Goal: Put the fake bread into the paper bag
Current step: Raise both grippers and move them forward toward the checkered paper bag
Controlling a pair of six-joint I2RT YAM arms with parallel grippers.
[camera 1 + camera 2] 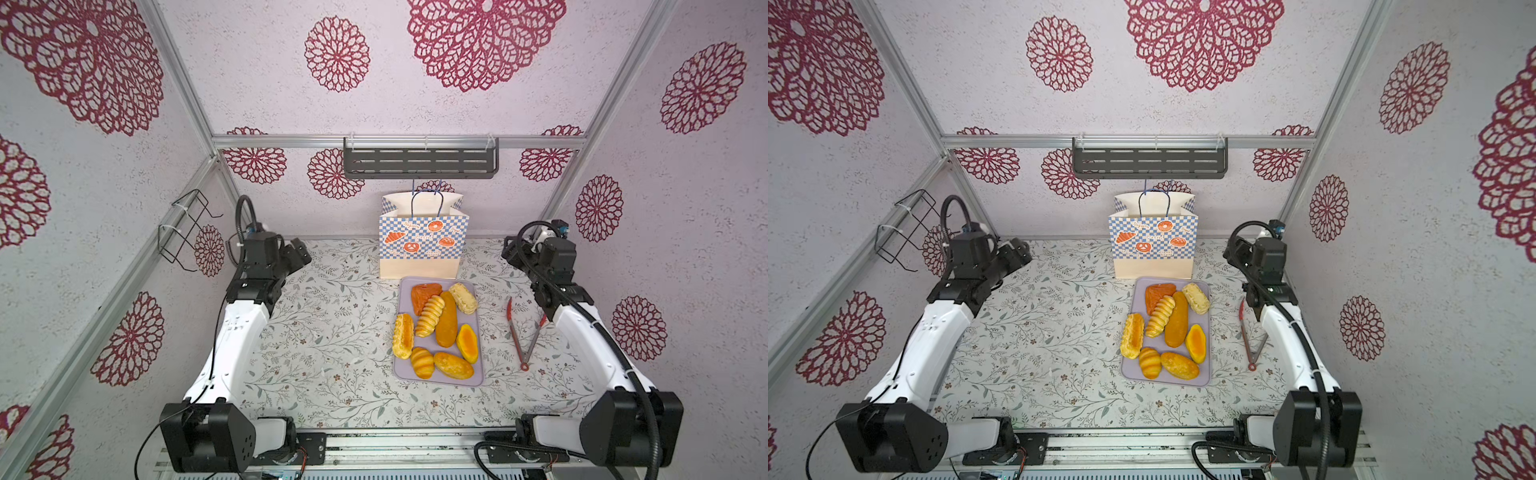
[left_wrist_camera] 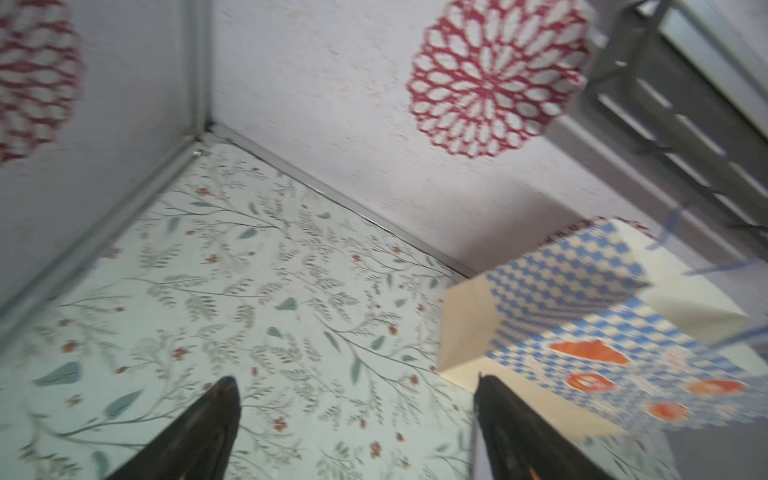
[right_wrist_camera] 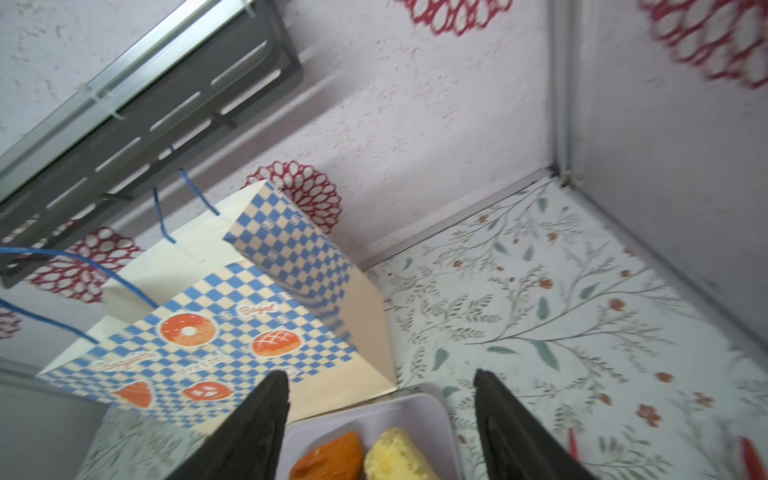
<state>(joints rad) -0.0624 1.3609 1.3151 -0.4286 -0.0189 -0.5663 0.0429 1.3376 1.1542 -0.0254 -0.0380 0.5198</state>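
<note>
Several glossy pieces of fake bread (image 1: 446, 320) (image 1: 1177, 320) lie on a lilac tray (image 1: 440, 381) right of the table's middle. The checked paper bag (image 1: 422, 245) (image 1: 1152, 245) stands upright and open-topped just behind the tray, against the back wall. My left gripper (image 1: 300, 250) (image 2: 356, 380) hovers at the back left, open and empty, with the bag (image 2: 582, 299) off to one side. My right gripper (image 1: 509, 249) (image 3: 381, 374) is at the back right, open and empty. Beyond it are the bag (image 3: 232, 316), an orange-brown loaf (image 3: 328, 457) and a yellow loaf (image 3: 395, 457).
Red-tipped metal tongs (image 1: 519, 336) (image 1: 1250, 336) lie on the table right of the tray, close to my right arm. A dark slotted shelf (image 1: 419, 162) hangs on the back wall above the bag. A wire rack (image 1: 187, 228) is fixed to the left wall.
</note>
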